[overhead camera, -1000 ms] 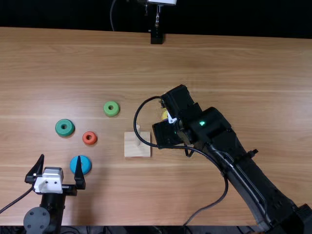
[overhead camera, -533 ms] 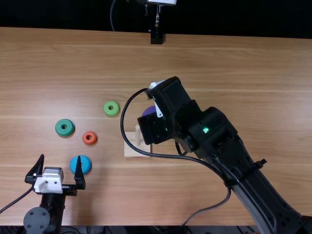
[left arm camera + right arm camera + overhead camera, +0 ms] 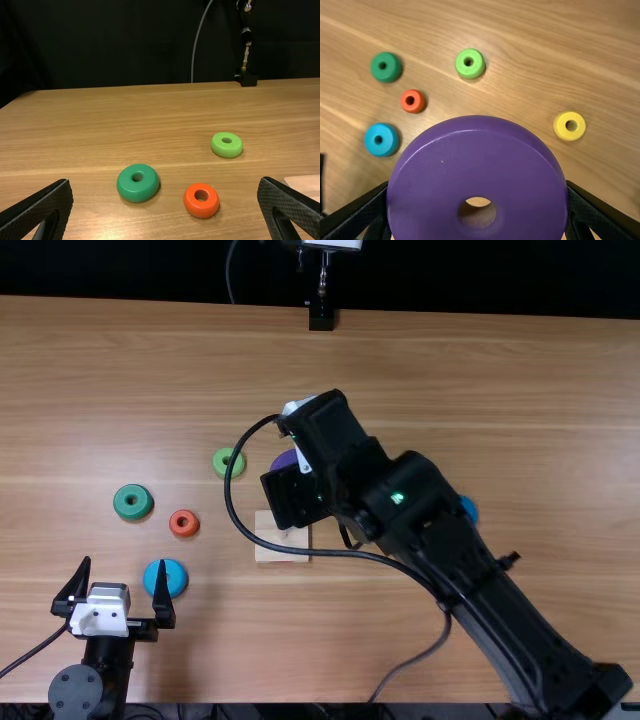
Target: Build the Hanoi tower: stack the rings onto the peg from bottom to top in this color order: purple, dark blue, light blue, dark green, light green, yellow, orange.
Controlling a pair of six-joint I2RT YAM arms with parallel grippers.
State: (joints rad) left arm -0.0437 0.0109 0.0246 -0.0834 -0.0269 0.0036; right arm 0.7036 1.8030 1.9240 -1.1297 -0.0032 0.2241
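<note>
In the top view, my right gripper (image 3: 303, 458) is above the table just behind the wooden peg base (image 3: 281, 552), with the purple ring (image 3: 284, 459) at it. The right wrist view has the purple ring (image 3: 477, 165) clamped between the fingers of my right gripper (image 3: 477, 210). The arm hides the peg. My left gripper (image 3: 124, 562) stands open at the near left; its own view also gives the left gripper (image 3: 166, 182) with a wide gap. Loose rings are light blue (image 3: 174, 578), dark green (image 3: 133, 502), orange (image 3: 184, 523), light green (image 3: 225, 462), yellow (image 3: 569, 126) and dark blue (image 3: 469, 508).
The right arm spans the table from the near right to the middle, its cable looping over the peg base. A black stand (image 3: 321, 316) is at the far edge. The loose light blue ring lies close to the left gripper's fingers.
My right gripper has moved leftward and away from the near edge, carrying the purple ring, and turned somewhat. The dark blue ring has come into sight beside the arm. The left arm has kept still.
</note>
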